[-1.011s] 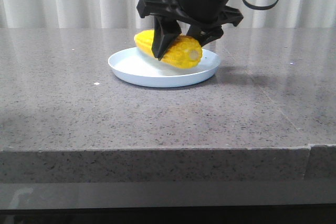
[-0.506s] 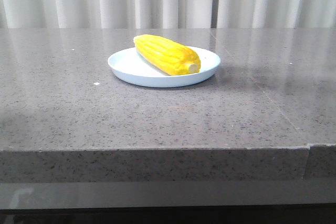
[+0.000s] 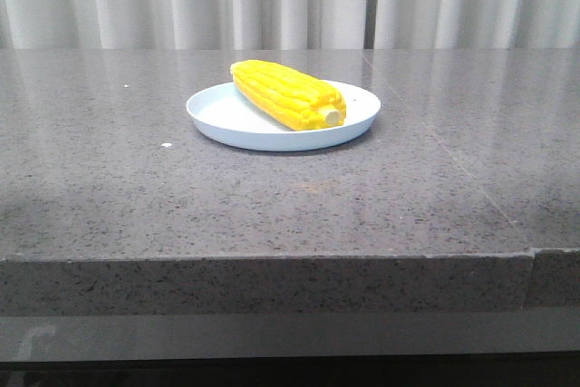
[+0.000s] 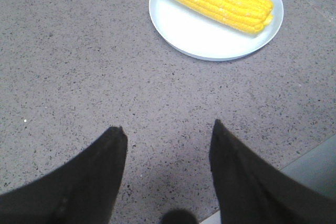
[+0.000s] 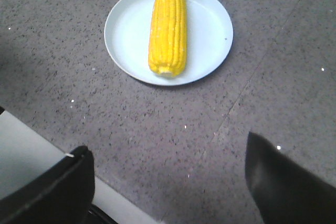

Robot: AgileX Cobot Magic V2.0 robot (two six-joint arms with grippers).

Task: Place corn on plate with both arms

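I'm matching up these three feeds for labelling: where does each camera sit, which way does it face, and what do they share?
Front view: low at the table's near edge, facing forward toward the curtain; no robot parts show.
Left wrist view: on the left arm, looking down; open left gripper fingers show.
Right wrist view: on the right arm, looking down; open right gripper fingers show.
Shared: all show the corn lying on the plate.

Glossy smooth plate (image 3: 222,115), bumpy-kerneled corn (image 3: 285,92), polished speckled stone table (image 3: 272,206)
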